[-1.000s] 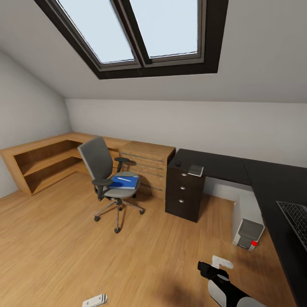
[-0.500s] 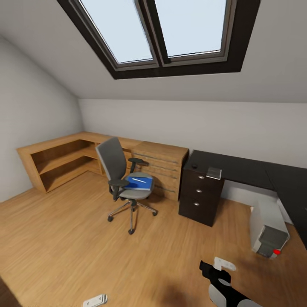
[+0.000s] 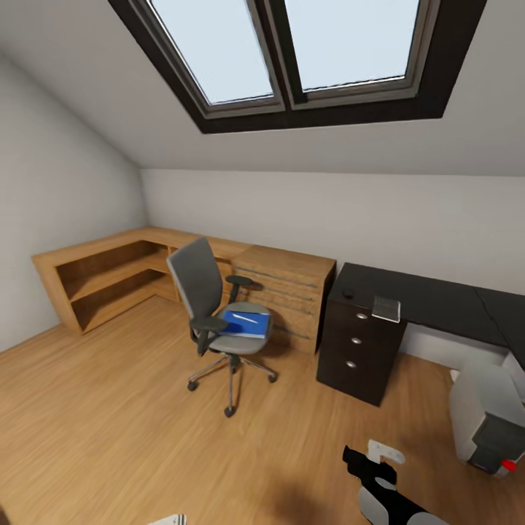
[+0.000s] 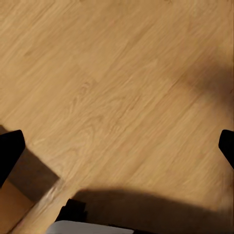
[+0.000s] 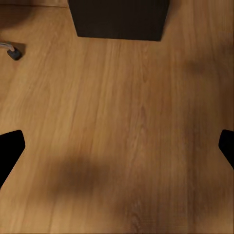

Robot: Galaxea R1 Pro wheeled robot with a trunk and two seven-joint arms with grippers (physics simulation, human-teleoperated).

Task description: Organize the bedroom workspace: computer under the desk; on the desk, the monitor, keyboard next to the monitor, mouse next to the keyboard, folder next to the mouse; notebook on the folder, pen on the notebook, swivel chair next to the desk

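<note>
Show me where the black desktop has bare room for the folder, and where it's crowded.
The desk top is bare from the notebook rightward to the frame's edge. Its left end is crowded: the mouse and the notebook lie close together above the black drawer unit. The folder lies on the swivel chair seat, a thin white pen-like thing on it.

Matt black desk (image 3: 437, 297), wood floor (image 3: 109, 408)

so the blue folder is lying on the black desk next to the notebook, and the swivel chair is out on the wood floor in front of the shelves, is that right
Not quite. The head view shows the blue folder lying on the seat of the swivel chair, with a thin pale object on top of it, not on the black desk. The notebook does sit on the desk, and the chair does stand out on the wood floor in front of the shelves.
</note>
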